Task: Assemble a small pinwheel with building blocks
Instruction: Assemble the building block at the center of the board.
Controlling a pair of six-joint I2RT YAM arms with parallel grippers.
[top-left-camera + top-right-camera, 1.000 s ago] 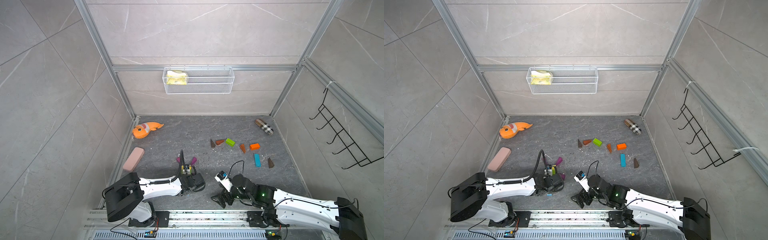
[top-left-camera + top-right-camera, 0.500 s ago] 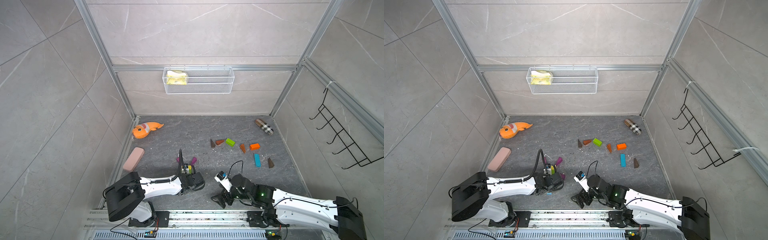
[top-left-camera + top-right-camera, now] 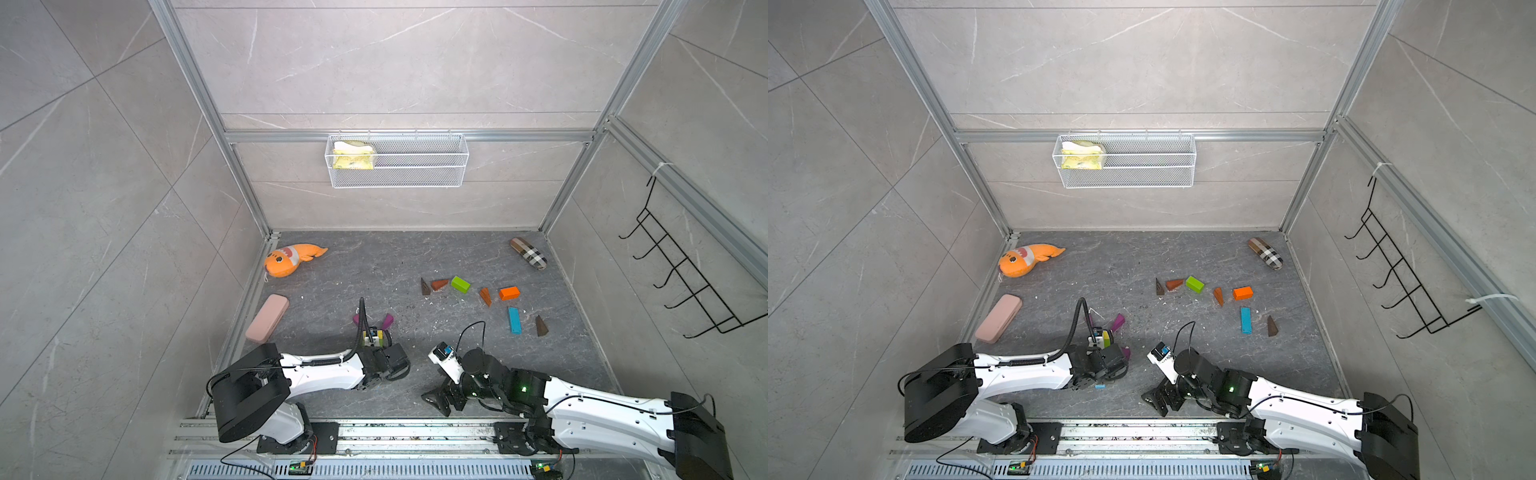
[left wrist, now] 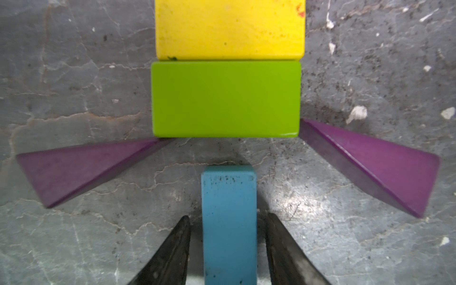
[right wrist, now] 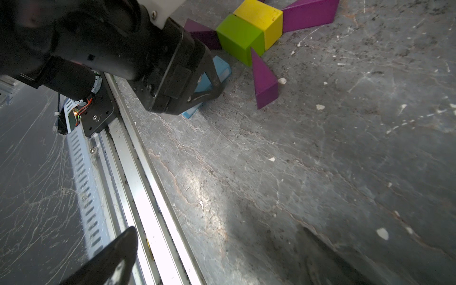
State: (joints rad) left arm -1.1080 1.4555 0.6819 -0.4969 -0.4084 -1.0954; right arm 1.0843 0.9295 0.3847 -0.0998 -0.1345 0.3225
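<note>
Pinwheel assembly at the near edge of the worktop (image 4: 74,74): the left end effector (image 4: 227,216) straddles a light-blue bar (image 4: 229,192) that lies flat on the stone. Its fingers (image 4: 172,251) stand a little off both long sides, so it is parted and gripping nothing. The bar points at the middle of a green brick (image 4: 225,98) but stops just short of it, with a strip of bare stone between. A yellow brick (image 4: 229,27) sits flush against the green one's far side. One purple wedge (image 4: 81,167) and a second purple wedge (image 4: 385,167) fan out from its near corners, apparently touching them. The right end effector (image 3: 436,402) is spread wide and empty, apart from the cluster. A spare blue bar (image 3: 514,320) and an orange brick (image 3: 509,293) lie well away.

The step in hand looks like setting the stem. To finish it cleanly, the left fingers would do best to spread further and then rise straight, so that neither drags the bar askew. If the stem is meant to meet the green brick, a gentle, centred push along its length should close the gap. The loose bricks and wedges would likely slide on the smooth stone if bumped.
</note>
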